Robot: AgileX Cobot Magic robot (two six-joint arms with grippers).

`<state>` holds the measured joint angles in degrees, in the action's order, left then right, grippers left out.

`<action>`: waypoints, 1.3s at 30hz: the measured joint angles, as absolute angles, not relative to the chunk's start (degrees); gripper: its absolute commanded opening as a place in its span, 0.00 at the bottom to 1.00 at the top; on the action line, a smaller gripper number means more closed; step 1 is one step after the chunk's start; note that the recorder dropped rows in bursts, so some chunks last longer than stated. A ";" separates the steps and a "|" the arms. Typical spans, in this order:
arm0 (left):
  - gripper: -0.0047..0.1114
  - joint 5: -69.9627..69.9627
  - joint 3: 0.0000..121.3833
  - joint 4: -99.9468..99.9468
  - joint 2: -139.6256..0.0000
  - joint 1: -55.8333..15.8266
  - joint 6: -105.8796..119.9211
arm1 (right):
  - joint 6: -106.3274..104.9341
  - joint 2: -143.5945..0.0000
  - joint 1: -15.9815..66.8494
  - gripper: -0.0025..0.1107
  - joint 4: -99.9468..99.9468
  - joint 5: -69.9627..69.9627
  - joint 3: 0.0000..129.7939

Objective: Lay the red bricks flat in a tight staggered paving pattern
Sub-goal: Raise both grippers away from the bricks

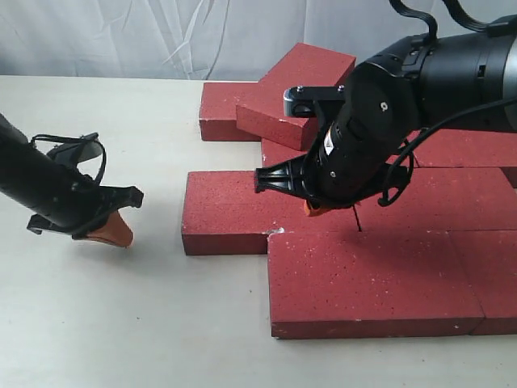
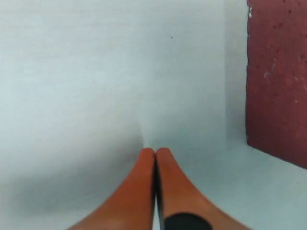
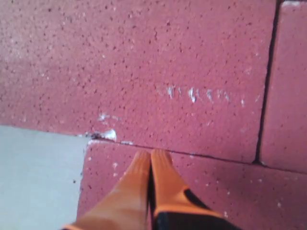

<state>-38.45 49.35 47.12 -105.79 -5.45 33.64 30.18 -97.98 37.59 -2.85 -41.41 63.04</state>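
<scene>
Red bricks [image 1: 388, 283]: laid flat on the pale surface [image 1: 121, 323] in staggered rows with tight joints. One tilted brick [image 1: 295, 93] rests across its neighbours at the paving's far edge.
Right end effector [image 1: 317, 208]: fingers pressed together, empty, tips low over the paving's middle row beside a joint.
Left end effector [image 1: 113, 233]: closed, empty, over bare surface off the paving's left edge.

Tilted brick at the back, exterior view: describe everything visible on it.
The tilted brick is a dark-red rectangular paver with a grainy, speckled face. It sits askew and raised, not flat. Its left end overlaps a flat brick in the back row, part of the pattern. The right arm hides its near right corner. Nothing grips it.
</scene>
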 measured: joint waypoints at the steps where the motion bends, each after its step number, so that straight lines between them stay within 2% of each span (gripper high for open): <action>1: 0.04 -38.32 48.50 47.14 -104.59 -5.45 33.64 | 29.04 -97.98 37.59 0.02 -1.81 -42.07 63.04; 9: 0.04 -39.07 43.50 45.61 -94.08 -5.34 33.42 | 24.51 -95.68 37.59 0.02 4.27 -45.41 63.04; 14: 0.04 -41.24 41.22 44.40 -84.42 -5.34 33.42 | 23.19 -89.20 37.59 0.02 4.74 -48.82 63.04; 22: 0.04 -44.71 40.56 32.47 -65.74 -5.34 17.82 | 20.76 -78.76 37.11 0.02 4.45 -52.27 63.04; 26: 0.04 -46.34 44.51 23.83 -63.57 -5.34 10.11 | 15.75 -78.76 30.47 0.02 5.82 -52.27 63.04; 32: 0.04 -46.34 48.97 22.52 -64.47 -5.34 8.23 | 9.39 -78.76 20.42 0.02 7.63 -50.18 63.04; 39: 0.04 -45.74 52.10 22.52 -67.82 -5.34 7.95 | 5.75 -81.29 13.92 0.02 8.41 -45.92 63.04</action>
